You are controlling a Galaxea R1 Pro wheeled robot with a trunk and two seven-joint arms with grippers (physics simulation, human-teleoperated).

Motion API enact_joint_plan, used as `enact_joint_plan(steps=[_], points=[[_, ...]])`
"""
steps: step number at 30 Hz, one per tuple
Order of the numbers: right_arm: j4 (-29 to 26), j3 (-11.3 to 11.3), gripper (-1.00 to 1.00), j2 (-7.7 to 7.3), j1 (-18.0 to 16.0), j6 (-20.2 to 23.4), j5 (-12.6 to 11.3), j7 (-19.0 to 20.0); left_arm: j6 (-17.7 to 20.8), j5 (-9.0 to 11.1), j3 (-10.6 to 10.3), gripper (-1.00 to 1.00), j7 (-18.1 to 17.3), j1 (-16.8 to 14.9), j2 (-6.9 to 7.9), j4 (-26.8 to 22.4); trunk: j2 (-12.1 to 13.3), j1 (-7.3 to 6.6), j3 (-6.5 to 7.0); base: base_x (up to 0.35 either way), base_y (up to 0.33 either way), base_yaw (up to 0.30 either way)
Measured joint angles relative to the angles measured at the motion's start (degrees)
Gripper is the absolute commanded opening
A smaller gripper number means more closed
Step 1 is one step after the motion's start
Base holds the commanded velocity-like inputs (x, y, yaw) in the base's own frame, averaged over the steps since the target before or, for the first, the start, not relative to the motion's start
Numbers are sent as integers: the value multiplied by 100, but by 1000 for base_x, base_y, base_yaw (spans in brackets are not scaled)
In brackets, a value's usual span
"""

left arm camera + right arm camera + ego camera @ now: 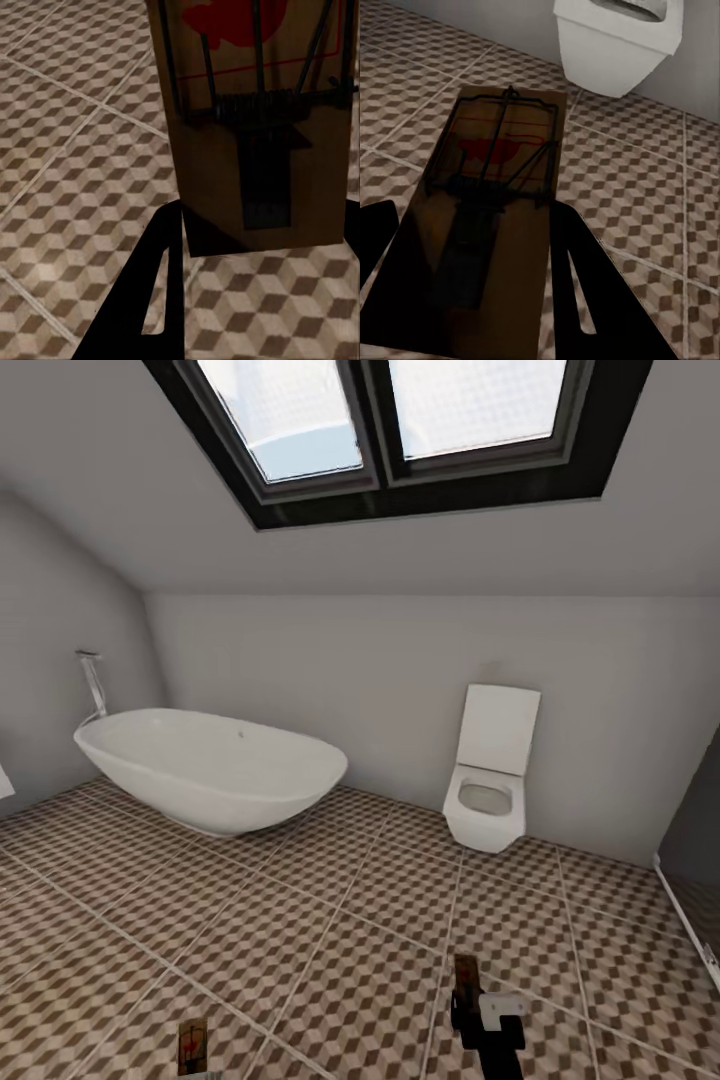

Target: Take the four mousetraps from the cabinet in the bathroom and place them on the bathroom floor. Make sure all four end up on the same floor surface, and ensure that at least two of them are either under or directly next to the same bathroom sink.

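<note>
Bathroom floor (330, 950) spreads wide under the skylight (400, 420), cube-patterned tiles running to the white bathtub (210, 765) on one side and the square toilet (490, 800) against the far wall. I see only a white corner of the sink unit from where the head looks.

Closer in, both arms hang low at the near edge of the room. The right gripper (487, 1015) has its dark fingers (585, 300) clamped on either side of a mousetrap (487, 232), board lying flat between them above the tiles, red spot and wire frame facing up. The left gripper (247, 255) likewise pinches a second mousetrap (255, 127) by its lower end, held upright over the floor.

These boards look light and stiff, thin wood that won't flex, so a modest squeeze across the long bare edges should do. I'd judge the wire bar and spring the touchy part: best kept clear of the fingers, and the board set down flat, not dropped.
</note>
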Motion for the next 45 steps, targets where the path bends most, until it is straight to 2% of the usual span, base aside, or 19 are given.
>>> enact_joint_plan(steps=[10,45], points=[[0,-1,-100,2,0,-1,0,0,2,0,0,-100,-1,1,0,-1,0,0,0,190,116,288],[0,-2,-100,3,0,-1,1,0,4,1,1,-100,-1,1,5,-2,0,1,0,127,1,288]])
